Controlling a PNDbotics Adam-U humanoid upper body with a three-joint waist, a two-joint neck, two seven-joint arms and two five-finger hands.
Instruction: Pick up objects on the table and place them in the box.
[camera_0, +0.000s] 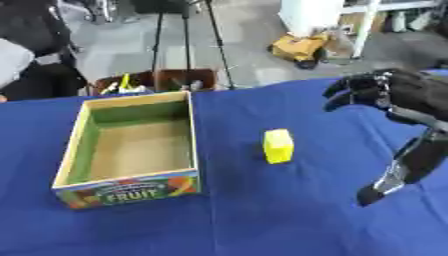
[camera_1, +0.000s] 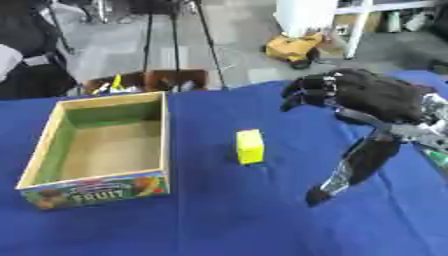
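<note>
A small yellow block (camera_0: 278, 145) stands upright on the blue table, just right of the box. The box (camera_0: 80, 141) is open-topped cardboard with a green inner lining and a "FRUIT" label on its front; nothing shows inside it. My right hand (camera_1: 372, 97) hovers above the table to the right of the block, apart from it, with fingers spread and gently curved toward the block and the thumb (camera_1: 350, 170) pointing down. It holds nothing. My left hand shows in neither view.
The blue cloth (camera_0: 262, 220) covers the whole table. Beyond its far edge stand a brown bin (camera_0: 153, 80) with tools, tripod legs (camera_0: 185, 35), a yellow toy vehicle (camera_0: 302, 47) on the floor and a seated person at the far left.
</note>
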